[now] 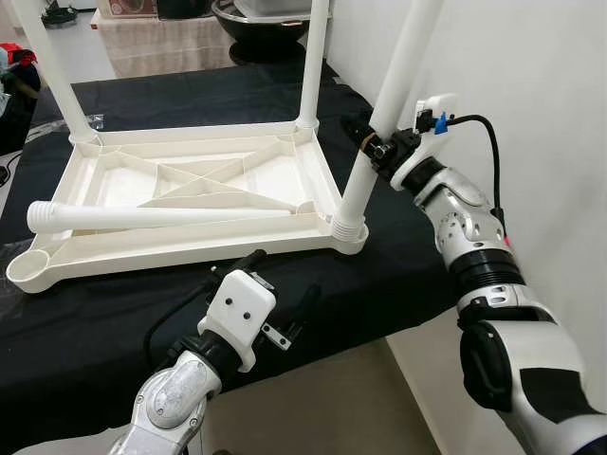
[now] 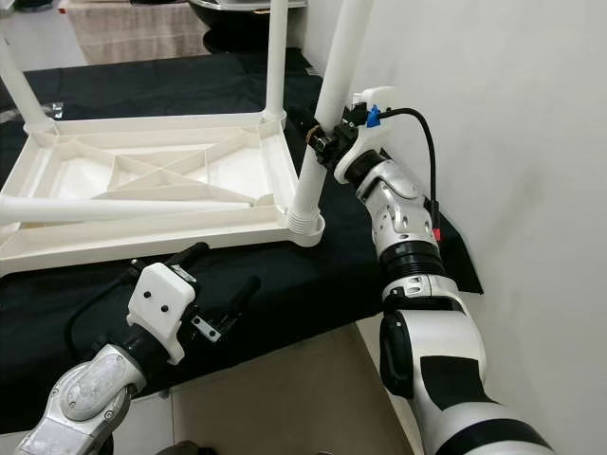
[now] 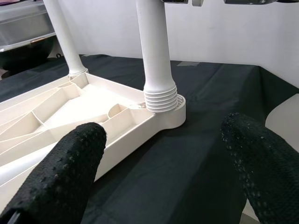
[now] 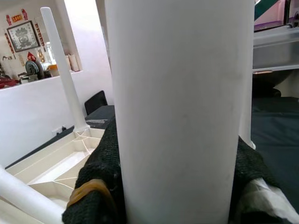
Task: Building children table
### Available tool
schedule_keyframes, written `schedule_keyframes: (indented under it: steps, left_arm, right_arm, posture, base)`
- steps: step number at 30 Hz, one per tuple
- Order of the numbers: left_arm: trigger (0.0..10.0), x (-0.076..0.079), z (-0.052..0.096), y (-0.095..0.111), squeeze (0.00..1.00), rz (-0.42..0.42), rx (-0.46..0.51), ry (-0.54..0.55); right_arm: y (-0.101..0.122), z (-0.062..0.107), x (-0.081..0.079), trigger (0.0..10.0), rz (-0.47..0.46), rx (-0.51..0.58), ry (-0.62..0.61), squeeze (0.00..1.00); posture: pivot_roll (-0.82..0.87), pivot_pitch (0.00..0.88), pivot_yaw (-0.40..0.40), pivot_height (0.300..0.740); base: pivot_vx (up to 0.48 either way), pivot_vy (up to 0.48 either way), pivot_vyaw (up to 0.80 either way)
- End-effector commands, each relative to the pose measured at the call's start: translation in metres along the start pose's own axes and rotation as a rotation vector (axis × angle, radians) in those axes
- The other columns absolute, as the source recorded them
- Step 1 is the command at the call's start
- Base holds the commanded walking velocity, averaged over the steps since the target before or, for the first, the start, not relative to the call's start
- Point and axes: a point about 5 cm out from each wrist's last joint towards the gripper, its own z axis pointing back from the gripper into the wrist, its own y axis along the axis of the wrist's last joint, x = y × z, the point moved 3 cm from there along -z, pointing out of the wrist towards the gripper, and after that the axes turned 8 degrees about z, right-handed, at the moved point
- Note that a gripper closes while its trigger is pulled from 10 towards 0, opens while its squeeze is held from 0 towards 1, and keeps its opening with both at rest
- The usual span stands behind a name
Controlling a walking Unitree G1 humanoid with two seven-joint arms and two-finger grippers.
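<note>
Seating leg (image 1: 384,133) in inverted tabletop's (image 1: 190,204) near corner socket; my right tool (image 1: 372,140) clenched on it. Left tool (image 1: 285,294) released, idle. Next: fit loose leg (image 1: 161,217) lying across tabletop.

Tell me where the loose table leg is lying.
The loose leg lies flat across the upturned tabletop, on its near side, left of the corner leg that the right gripper is clamped on.
</note>
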Motion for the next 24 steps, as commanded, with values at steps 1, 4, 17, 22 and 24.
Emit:
schedule_keyframes:
  steps: [1,4,17,22,24]
  left_arm:
    - [10.0,-0.001,-0.001,-0.001,0.0,-0.005,-0.002,0.0]
    - [10.0,-0.001,-0.001,-0.001,0.0,-0.008,-0.002,0.002]
    - [10.0,0.002,0.0,-0.002,0.0,0.004,-0.015,-0.019]
    - [10.0,0.002,0.002,-0.001,0.0,0.004,-0.02,-0.018]
    - [10.0,0.003,0.002,-0.002,0.0,0.004,-0.022,-0.019]
  right_arm:
    - [-0.009,0.001,-0.006,0.0,-0.005,-0.017,0.02,0.0]
    - [-0.015,0.003,-0.009,0.0,-0.02,-0.021,0.025,0.0]
    - [0.018,0.002,0.024,0.0,0.265,0.004,-0.125,0.0]
    - [0.014,0.005,0.02,0.0,0.226,-0.005,-0.038,0.0]
    - [0.01,0.006,0.014,0.0,0.188,0.0,0.006,0.0]
  posture:
    - [0.06,0.073,-0.078,0.74]
    - [0.06,0.079,-0.075,0.74]
    - [0.07,0.092,-0.077,0.74]
    - [0.06,0.108,-0.076,0.74]
    - [0.06,0.109,-0.075,0.74]
  base:
    - [0.0,0.0,0.0]
    - [0.0,0.0,0.0]
    - [0.0,0.0,0.0]
    - [0.0,0.0,0.0]
    - [0.0,0.0,0.0]
